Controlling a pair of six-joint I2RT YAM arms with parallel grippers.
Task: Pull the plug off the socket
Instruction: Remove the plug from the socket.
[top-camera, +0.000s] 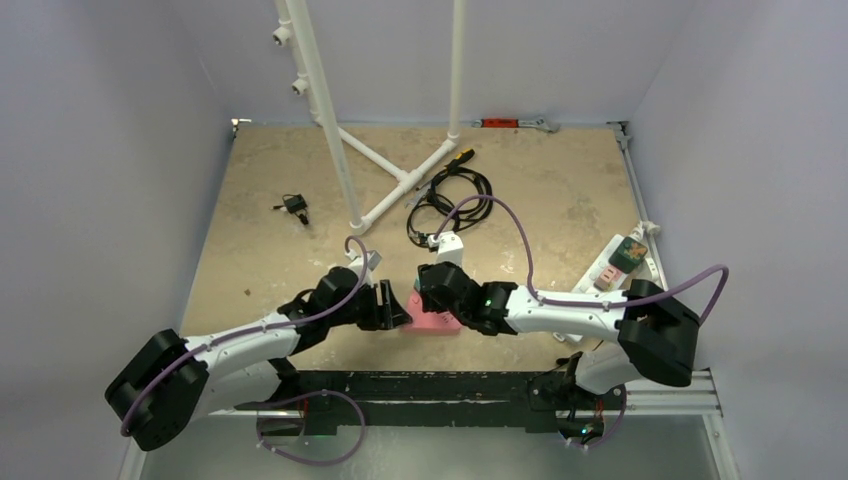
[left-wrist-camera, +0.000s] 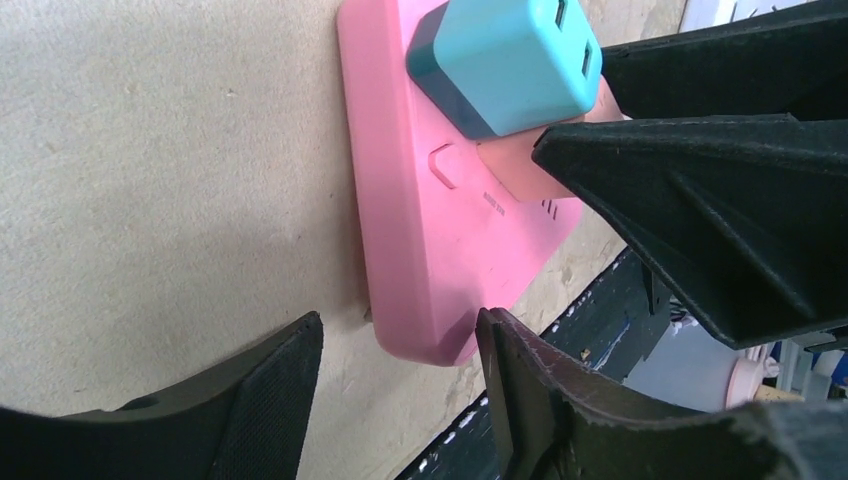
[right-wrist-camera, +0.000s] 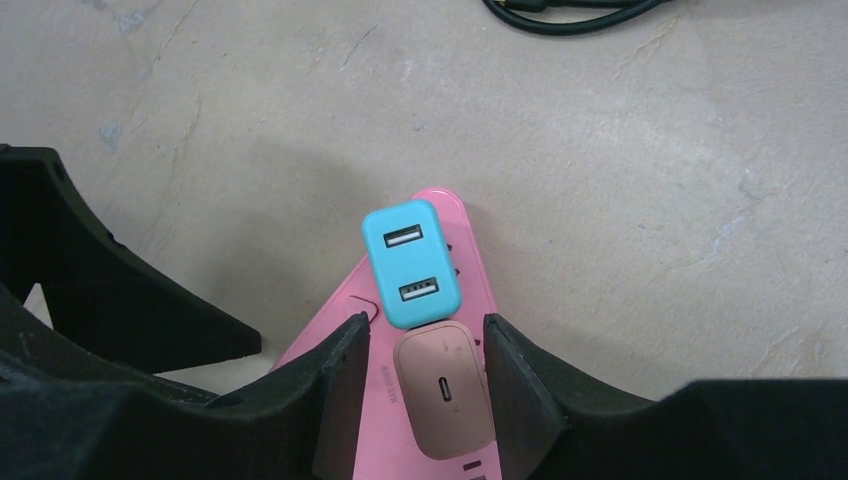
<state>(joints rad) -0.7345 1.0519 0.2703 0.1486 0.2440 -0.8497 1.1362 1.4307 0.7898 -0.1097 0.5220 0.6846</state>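
Socket (left-wrist-camera: 440, 260): pink, lying flat by the near edge of the counter (top-camera: 560, 190), midway along it.
Left jaws: standing open, fingers (left-wrist-camera: 250, 410) straddling the socket's end corner; no clamp showing.
Right jaws: standing partly open, bracketing the plug (right-wrist-camera: 445, 390), a narrow gap showing at one finger.
Plug: tan-pink, sitting seated in the socket, touching a teal charger (right-wrist-camera: 410, 262).
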